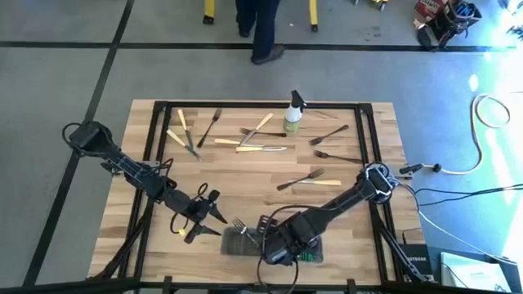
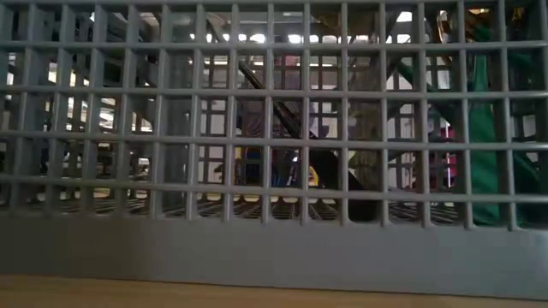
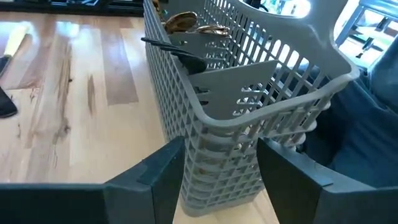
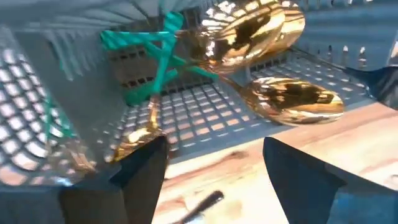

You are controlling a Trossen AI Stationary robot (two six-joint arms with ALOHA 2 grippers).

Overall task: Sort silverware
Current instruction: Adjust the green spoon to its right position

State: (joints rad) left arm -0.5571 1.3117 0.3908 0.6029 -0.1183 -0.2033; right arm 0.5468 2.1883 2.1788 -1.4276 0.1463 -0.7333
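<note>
Wooden planks make up the bench point(image 1: 343, 208), framed by black rails, with grey floor around it and a person's legs point(image 1: 261, 33) standing beyond the far edge.

Right tool point(image 4: 211, 168): its two dark fingers are spread with nothing between them. It hangs at the near edge of the bench, right at the grey mesh caddy point(image 1: 241, 242). Just ahead of its fingertips lie shiny gold spoons point(image 4: 292, 102), bowls overlapping, resting against the caddy's grid floor. A green-handled piece point(image 4: 155, 56) crosses just behind them. Below the fingers a dark slim utensil point(image 4: 202, 202) lies on the wood.

Left tool point(image 3: 217, 180): its fingers are also spread, standing either side of one corner of the caddy without clearly touching it. It holds nothing. Just beyond that corner, past the empty nearest compartment, sit a dark utensil point(image 3: 177, 53) and, behind it, bronze spoon bowls point(image 3: 183, 22).

Farther out from both tools, the rest of the silverware lies loose on the bench. A dark fork sits nearest, in the middle. Beyond it, toward the far edge, are a pale-handled knife point(image 1: 260, 149), dark forks point(image 1: 328, 135) and a scattered group of pale-handled pieces point(image 1: 184, 135). A small spray bottle point(image 1: 293, 113) stands upright among them at the far side.
</note>
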